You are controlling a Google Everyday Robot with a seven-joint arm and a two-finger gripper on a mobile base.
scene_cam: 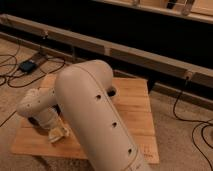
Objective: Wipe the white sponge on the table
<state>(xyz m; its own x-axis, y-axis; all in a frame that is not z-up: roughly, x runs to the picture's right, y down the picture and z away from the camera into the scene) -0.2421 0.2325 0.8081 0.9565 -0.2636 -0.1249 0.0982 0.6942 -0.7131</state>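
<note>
One white sponge (60, 136) directly beneath the tool (54, 129), on the wooden table (131, 111); grip state indiscernible.

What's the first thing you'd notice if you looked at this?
The big cream robot arm fills the middle, bending down over a wooden table. Its gripper is low over the table's front left part, right by the surface. Black cables curl across the carpet on the left.
</note>
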